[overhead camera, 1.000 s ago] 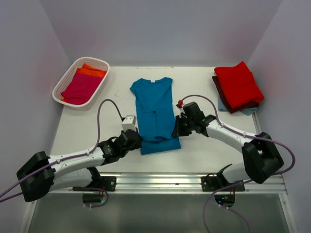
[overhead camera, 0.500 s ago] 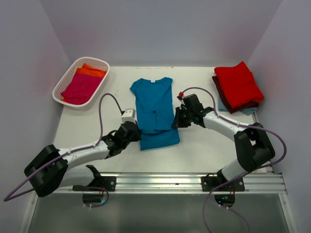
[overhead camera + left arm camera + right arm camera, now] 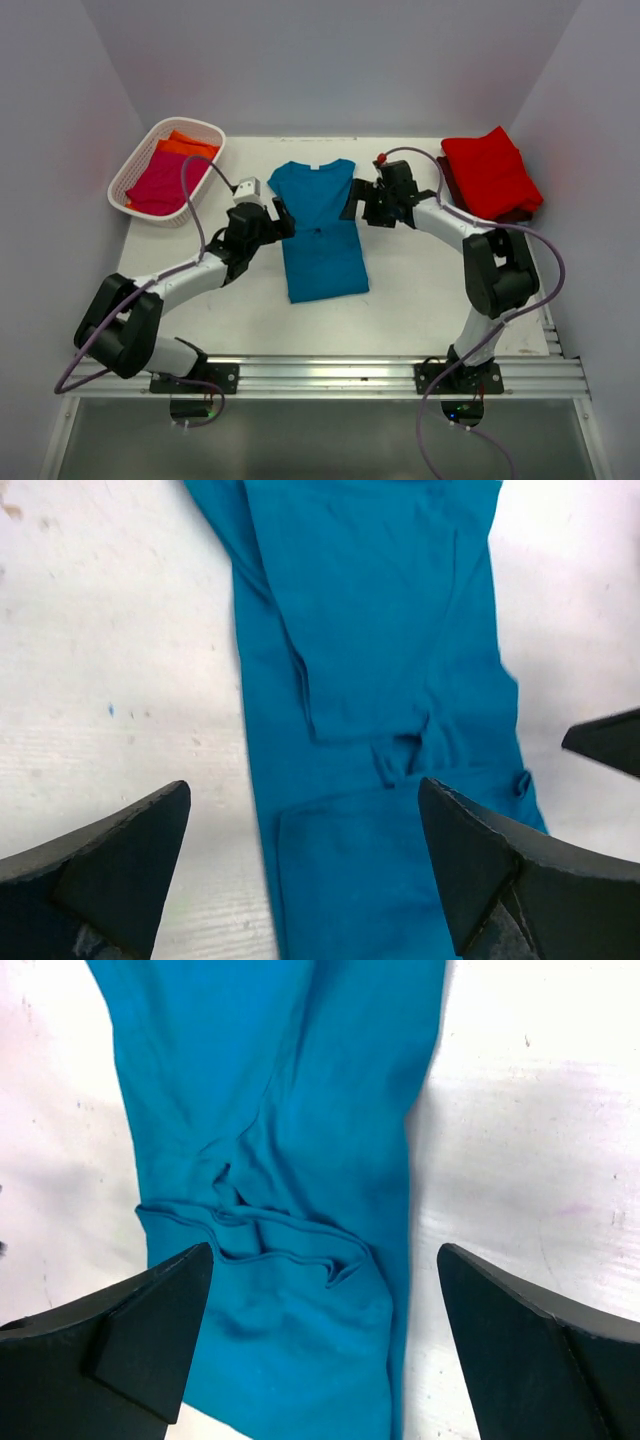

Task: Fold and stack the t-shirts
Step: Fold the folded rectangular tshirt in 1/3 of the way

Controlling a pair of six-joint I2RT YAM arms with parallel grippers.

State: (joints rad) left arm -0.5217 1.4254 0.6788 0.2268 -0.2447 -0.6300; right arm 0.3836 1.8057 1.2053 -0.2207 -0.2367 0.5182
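Teal shirt (image 3: 322, 235) lies flat on the table (image 3: 430, 295), between two empty grippers.
Light, soft and limp, I judge; best pinched at the side edges. The left gripper (image 3: 276, 216) and right gripper (image 3: 357, 203) hover at its upper sides, both with jaws apart.

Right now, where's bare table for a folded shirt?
Bare: the near strip between the teal t-shirt hem and the rail, and the patch between shirt and right arm. Crowded: basket corner, folded stack, and beside the shirt at the left gripper and right gripper.
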